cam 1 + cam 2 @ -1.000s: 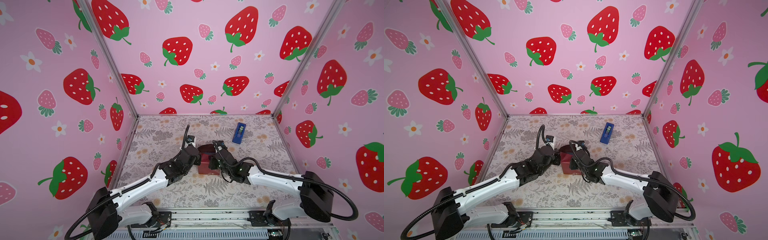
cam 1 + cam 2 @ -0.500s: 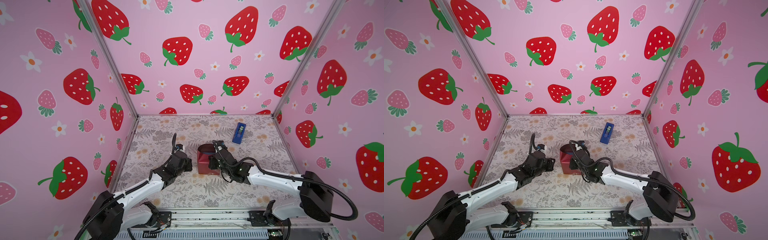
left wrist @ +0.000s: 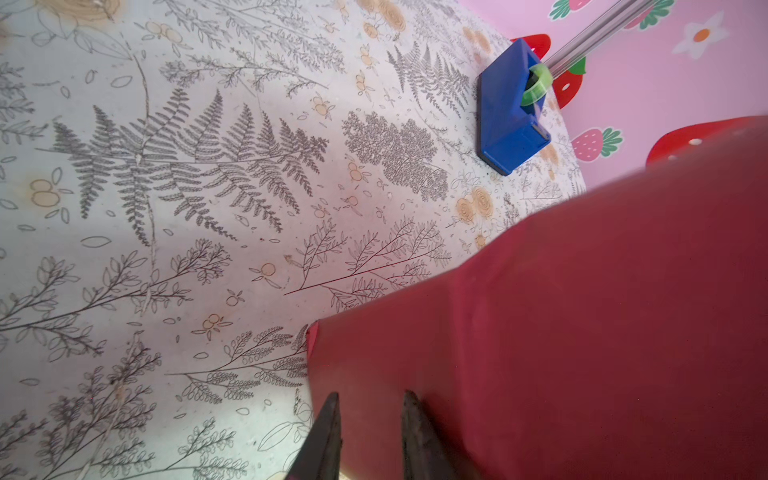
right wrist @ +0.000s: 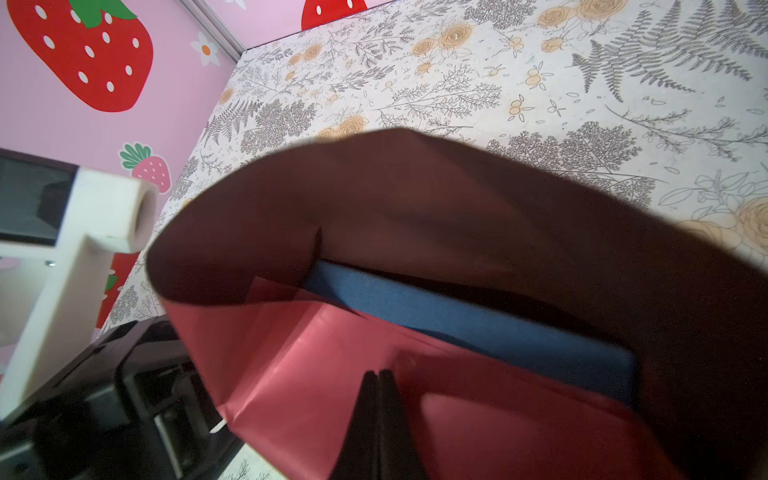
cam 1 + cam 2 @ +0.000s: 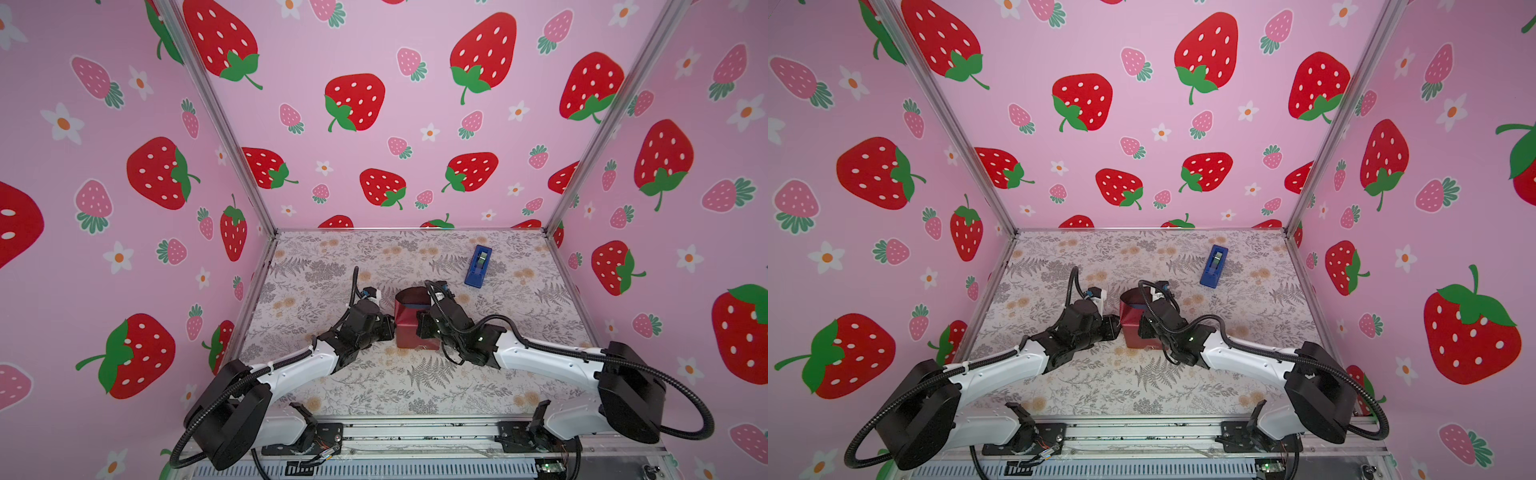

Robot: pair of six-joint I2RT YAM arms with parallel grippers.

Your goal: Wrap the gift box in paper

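The gift box [image 4: 457, 320] stands mid-table with the dark red paper [image 5: 409, 328] [image 5: 1134, 332] folded over its near side and top. Only a slate-blue strip of the box [image 5: 415, 306] shows under a paper flap [image 4: 415, 199] that curls up at the far side. My right gripper [image 4: 378, 376] [image 5: 422, 328] is shut, nothing between its fingers, with its tips resting on the paper on the box top. My left gripper [image 3: 370, 401] [image 5: 390, 326] sits at the box's left side, its fingers a little apart, open, with the paper wall [image 3: 540, 332] just beyond the tips.
A bright blue tape dispenser [image 5: 478, 266] [image 5: 1214, 266] [image 3: 509, 112] lies at the back right of the floral table. Pink strawberry walls close in the left, back and right. The left arm's white camera mount [image 4: 104, 216] sits close beside the paper.
The left gripper drew back from the box's upper left, then came in again lower against its left side. The right gripper stayed shut on the paper on top.
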